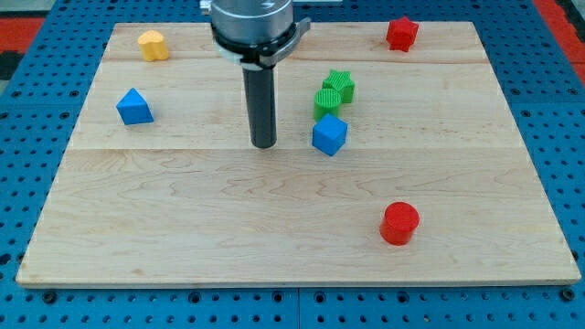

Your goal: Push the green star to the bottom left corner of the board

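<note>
The green star (339, 84) lies right of the board's middle, in the upper half. A green block (327, 100) touches it just below and to the left, and a blue cube (329, 135) sits under that one. My tip (263, 143) rests on the board to the left of this cluster, about level with the blue cube and apart from it. The board's bottom left corner (37, 270) is far from the star.
A yellow block (154, 45) sits near the top left. A blue triangular block (134, 107) is at the left. A red star (401, 34) is at the top right. A red cylinder (399, 223) is at the lower right. The arm's body (251, 27) hangs over the top middle.
</note>
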`<move>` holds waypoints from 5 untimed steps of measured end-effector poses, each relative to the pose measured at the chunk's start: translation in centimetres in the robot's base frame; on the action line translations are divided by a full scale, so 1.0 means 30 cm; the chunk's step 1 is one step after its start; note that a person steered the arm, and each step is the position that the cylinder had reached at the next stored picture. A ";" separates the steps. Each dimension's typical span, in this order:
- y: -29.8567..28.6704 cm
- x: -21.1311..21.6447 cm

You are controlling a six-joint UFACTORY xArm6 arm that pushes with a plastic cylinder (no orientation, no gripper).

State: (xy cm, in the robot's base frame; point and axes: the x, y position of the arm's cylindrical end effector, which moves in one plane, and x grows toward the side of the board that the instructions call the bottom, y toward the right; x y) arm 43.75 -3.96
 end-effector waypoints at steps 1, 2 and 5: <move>0.275 -0.038; 0.543 -0.074; 0.502 -0.075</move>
State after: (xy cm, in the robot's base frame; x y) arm 41.50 11.11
